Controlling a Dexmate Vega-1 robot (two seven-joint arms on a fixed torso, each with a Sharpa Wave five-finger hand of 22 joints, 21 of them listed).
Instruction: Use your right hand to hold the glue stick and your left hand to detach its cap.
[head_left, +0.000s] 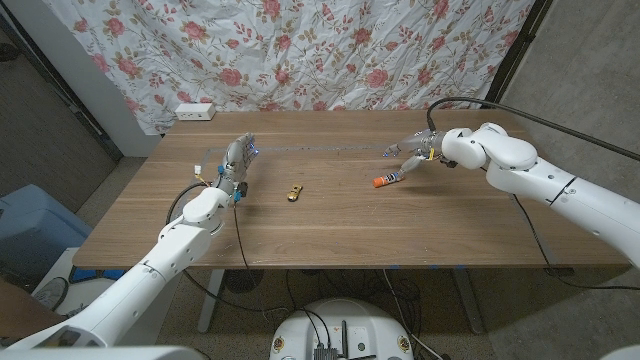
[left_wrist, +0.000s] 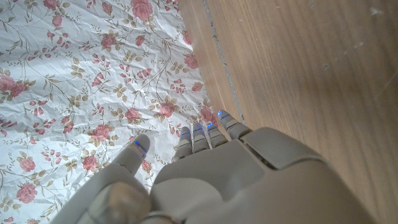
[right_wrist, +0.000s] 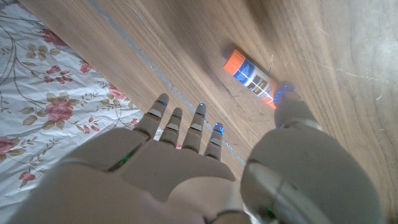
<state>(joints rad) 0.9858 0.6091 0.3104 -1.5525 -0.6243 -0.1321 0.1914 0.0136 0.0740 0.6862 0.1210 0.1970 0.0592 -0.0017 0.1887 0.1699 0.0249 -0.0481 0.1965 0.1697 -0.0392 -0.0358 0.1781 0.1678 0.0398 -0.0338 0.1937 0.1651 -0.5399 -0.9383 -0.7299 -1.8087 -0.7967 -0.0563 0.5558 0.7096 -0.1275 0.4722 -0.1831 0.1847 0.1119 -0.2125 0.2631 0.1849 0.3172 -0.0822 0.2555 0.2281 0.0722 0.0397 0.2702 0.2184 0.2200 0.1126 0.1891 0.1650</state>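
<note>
Glue stick (head_left: 388, 180) lies on its side on the table (head_left: 330, 220), cap still on, right of centre. We see the right hand (head_left: 408, 155) just above and behind it, fingers (right_wrist: 186, 124) spread, holding nothing; from the wrist view the thumb tip looks close to the stick's end, contact unclear. Left hand (head_left: 236, 160) stands well apart on the left side, fingers extended and empty. Small gold object (head_left: 295, 192) lies between the hands, nearer the left.
</note>
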